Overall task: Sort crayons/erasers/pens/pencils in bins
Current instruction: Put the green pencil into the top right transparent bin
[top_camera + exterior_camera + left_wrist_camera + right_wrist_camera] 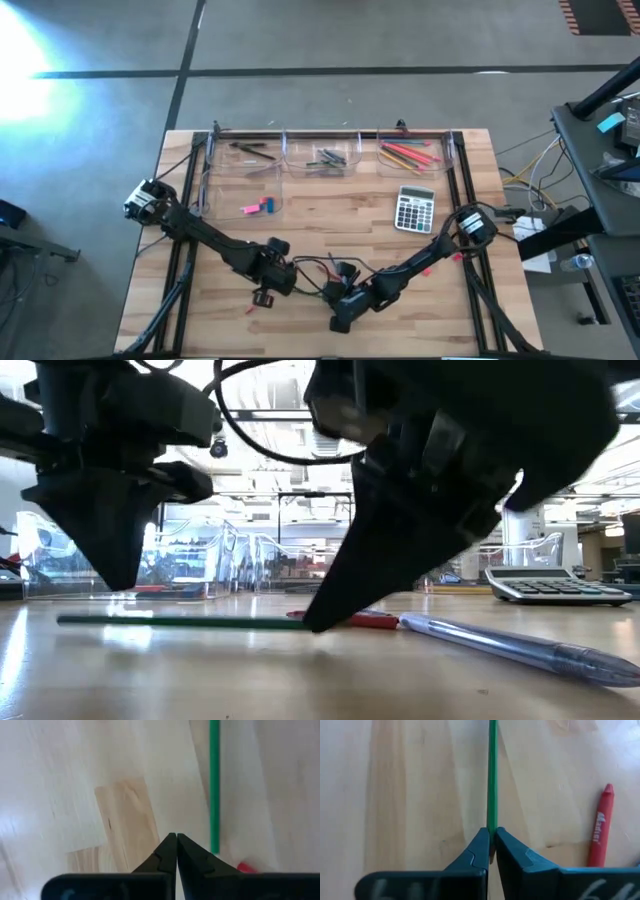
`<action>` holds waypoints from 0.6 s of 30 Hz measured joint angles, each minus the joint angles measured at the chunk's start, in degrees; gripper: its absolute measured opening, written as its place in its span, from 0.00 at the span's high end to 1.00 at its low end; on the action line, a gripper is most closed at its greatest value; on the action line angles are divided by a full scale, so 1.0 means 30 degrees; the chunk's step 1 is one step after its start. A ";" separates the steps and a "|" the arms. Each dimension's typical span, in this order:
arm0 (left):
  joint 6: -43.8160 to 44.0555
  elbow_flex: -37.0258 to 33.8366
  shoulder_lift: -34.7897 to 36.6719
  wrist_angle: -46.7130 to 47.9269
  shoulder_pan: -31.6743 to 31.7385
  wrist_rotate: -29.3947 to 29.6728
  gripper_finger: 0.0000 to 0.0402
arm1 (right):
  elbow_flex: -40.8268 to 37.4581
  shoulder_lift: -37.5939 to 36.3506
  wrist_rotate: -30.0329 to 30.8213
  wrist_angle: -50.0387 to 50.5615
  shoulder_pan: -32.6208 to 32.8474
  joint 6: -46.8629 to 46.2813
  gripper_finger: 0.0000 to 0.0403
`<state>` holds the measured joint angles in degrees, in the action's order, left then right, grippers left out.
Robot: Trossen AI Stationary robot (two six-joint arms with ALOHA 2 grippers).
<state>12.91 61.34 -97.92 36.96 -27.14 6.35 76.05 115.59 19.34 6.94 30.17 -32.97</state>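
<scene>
Bins [325, 155] line the worktop's [330, 215] twelve o'clock edge, a calculator [414, 209] just before them toward two o'clock. Near six o'clock lie a pencil [170, 622], a crayon [599, 826] and a pen [510, 645], the pencil at nine o'clock of the crayon.

A light wooden table [320, 230] stands on a grey concrete floor [330, 35] crossed by dark lines. Bright glare falls on the floor at far left. A dark bench [610, 150] with cables sits to the right. Beyond the table, a large room shows ceiling lights [290, 420] and shelving.
</scene>
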 joint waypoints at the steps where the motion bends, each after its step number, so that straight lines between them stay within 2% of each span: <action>1: -0.0003 0.0118 0.0043 0.0069 -0.0026 0.0006 0.99 | 0.0004 -0.0098 0.0044 0.0013 0.0004 0.0019 0.97; 14: 0.0078 0.1449 0.0402 0.0311 -0.0044 -0.0025 1.00 | 0.0029 -0.0949 0.0457 0.0171 -0.0015 0.0380 0.97; 18: 0.0015 0.1820 0.1138 0.0399 -0.0049 -0.0074 0.95 | 0.0032 -0.0963 0.0492 0.0247 -0.0022 0.0369 0.97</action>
<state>12.95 66.80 -94.51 38.16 -27.29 6.13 76.15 112.71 20.82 7.68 30.11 -31.86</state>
